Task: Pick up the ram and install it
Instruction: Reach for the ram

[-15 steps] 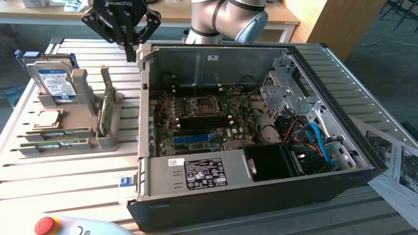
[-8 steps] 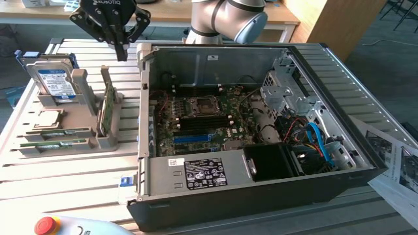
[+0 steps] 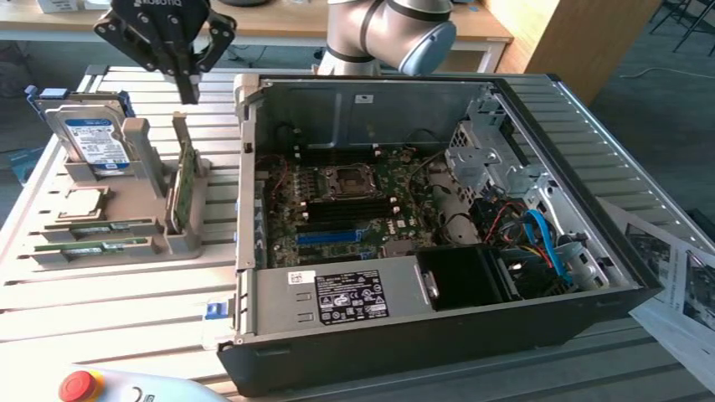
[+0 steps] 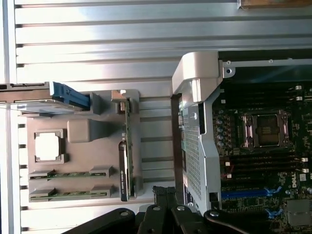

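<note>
1. Exterior view: my jaws are shut with nothing between them. The fingertips (image 3: 187,90) hang above the far end of the grey holder (image 3: 151,213), clear of it, at the exterior view's left.
2. An expansion card stands on edge in the holder's slot, on the side nearest the computer case (image 3: 447,335). I am not touching it.
3. Also in the holder: the hard drive (image 3: 95,141) upright at the far left, the processor chip (image 3: 84,203) flat just nearer than that, and the two green ram sticks (image 3: 95,239) on edge at the near-left end.
4. The case lies open on the slatted bench (image 3: 112,293), to the right of the holder. The motherboard (image 3: 347,205) is exposed, with the CPU socket (image 3: 352,177) in it and black memory slots (image 3: 352,213) just near of the socket.
5. A red stop button (image 3: 79,385) sits at the near-left edge, and papers (image 3: 676,276) lie right of the case.
6. Wrist view: closed fingertips (image 4: 163,192) over the bench, between the holder (image 4: 83,131) and the case wall (image 4: 195,146).
7. The expansion card is on edge along the holder's case-side slot, and the ram sticks (image 4: 68,184) and chip (image 4: 48,146) are beyond it.
8. The socket (image 4: 265,129) shows inside the case.
</note>
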Robot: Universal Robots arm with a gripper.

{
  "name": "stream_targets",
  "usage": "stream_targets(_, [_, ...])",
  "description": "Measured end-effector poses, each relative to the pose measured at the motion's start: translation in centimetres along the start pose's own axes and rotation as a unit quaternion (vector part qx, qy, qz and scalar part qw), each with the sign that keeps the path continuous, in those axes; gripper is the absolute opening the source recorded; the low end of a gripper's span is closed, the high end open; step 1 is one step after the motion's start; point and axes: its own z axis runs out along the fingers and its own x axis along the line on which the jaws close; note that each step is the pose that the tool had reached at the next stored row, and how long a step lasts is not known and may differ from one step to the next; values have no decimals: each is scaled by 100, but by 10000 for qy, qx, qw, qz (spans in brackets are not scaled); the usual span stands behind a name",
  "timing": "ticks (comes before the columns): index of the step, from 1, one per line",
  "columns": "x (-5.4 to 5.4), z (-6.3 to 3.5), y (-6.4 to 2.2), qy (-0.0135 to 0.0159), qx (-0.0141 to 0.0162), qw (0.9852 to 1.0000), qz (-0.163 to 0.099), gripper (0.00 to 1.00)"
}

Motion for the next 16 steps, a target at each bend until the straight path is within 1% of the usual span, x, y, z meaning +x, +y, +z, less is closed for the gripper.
stream_targets(16, [414,-9,-4,-1,0,10000,0,11])
